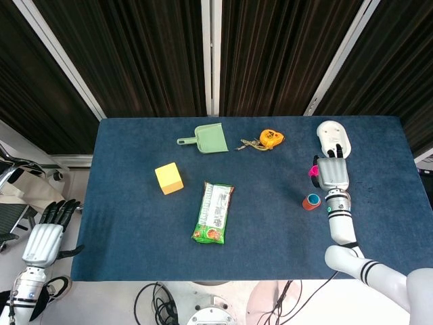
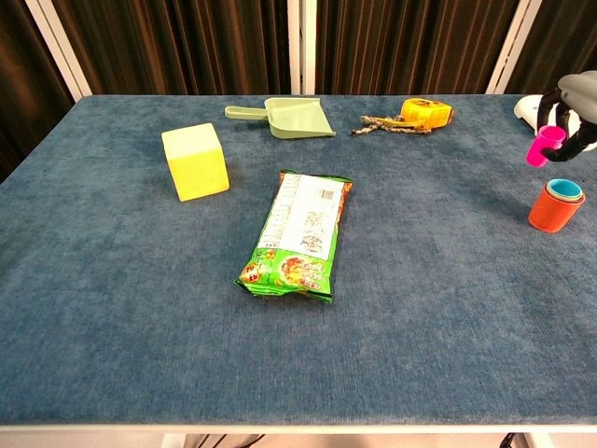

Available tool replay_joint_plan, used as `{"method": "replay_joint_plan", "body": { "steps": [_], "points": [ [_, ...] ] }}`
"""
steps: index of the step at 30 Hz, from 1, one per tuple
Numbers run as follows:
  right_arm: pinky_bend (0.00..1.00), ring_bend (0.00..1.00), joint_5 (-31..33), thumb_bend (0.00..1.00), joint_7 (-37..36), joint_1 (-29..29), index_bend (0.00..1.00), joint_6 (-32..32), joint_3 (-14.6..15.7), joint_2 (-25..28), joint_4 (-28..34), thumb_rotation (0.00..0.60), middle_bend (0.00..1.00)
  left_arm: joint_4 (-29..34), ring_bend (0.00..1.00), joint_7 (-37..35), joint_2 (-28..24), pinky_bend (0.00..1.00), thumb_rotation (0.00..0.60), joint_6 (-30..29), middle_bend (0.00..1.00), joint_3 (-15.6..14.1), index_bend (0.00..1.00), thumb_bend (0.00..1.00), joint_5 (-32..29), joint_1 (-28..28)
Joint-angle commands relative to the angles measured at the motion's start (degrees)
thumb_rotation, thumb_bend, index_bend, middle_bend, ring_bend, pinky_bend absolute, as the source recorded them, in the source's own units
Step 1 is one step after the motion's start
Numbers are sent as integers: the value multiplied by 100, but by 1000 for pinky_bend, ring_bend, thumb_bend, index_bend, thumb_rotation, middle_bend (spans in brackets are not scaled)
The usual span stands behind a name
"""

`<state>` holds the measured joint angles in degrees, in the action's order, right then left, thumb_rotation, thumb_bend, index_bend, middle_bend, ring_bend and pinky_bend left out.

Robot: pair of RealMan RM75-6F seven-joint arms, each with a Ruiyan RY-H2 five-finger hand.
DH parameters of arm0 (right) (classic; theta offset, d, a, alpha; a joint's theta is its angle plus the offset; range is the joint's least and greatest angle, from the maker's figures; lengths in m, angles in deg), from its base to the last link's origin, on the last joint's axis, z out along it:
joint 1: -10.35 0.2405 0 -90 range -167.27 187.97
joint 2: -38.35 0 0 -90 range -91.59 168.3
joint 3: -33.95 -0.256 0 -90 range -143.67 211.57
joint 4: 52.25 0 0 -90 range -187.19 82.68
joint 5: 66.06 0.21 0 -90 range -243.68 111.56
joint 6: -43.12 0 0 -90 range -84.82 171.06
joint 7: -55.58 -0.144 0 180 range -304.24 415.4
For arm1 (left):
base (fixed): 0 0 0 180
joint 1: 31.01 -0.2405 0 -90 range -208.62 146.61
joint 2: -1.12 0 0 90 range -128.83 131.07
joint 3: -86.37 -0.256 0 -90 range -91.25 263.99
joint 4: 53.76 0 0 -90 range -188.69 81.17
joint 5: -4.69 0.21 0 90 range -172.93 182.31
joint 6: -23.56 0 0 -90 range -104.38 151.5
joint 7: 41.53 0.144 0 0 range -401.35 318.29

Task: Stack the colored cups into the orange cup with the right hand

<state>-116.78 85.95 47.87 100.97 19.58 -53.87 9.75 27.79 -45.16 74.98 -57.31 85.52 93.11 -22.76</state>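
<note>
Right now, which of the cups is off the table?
The pink cup, held by the right hand above the cloth. The orange cup stands on the table with the teal cup nested inside it.

The head view looked steeply down from high above the table, taking in the whole blue top, the dark curtains along the upper frame and floor at lower left. The chest view sat lower and nearer, facing across the table toward the curtains, its right edge probably cropping the far side. Both showed the snack packet mid-frame.
</note>
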Motion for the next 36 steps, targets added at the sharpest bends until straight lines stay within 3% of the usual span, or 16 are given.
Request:
{"method": "replay_joint_plan", "body": {
  "steps": [1, 5, 12, 19, 36],
  "points": [
    [0, 201, -324, 297, -90, -249, 563, 482, -23, 665, 1126, 600, 538, 3, 0, 9, 4, 0, 600, -6, 43, 1, 89, 80, 8, 2],
    [0, 201, -486, 297, 9, -480, 571, 729, 81, 1303, 2217, 600, 543, 17, 0, 38, 18, 0, 600, -23, 43, -3, 89, 80, 31, 2],
    [0, 206, -504, 298, 536, -687, 585, 873, 436, 1918, 3243, 600, 554, 43, 0, 84, 43, 0, 600, -70, 43, -7, 88, 81, 59, -13],
    [0, 206, -156, 298, 868, -637, 586, 728, 581, 1996, 3429, 600, 556, 105, 0, 142, 20, 0, 600, -125, 43, -18, 89, 80, 83, -39],
    [0, 206, 26, 296, 1021, -492, 586, 665, 736, 1751, 3363, 600, 556, 58, 0, 79, 24, 0, 600, -76, 43, -8, 89, 80, 54, -27]
  ]
}}
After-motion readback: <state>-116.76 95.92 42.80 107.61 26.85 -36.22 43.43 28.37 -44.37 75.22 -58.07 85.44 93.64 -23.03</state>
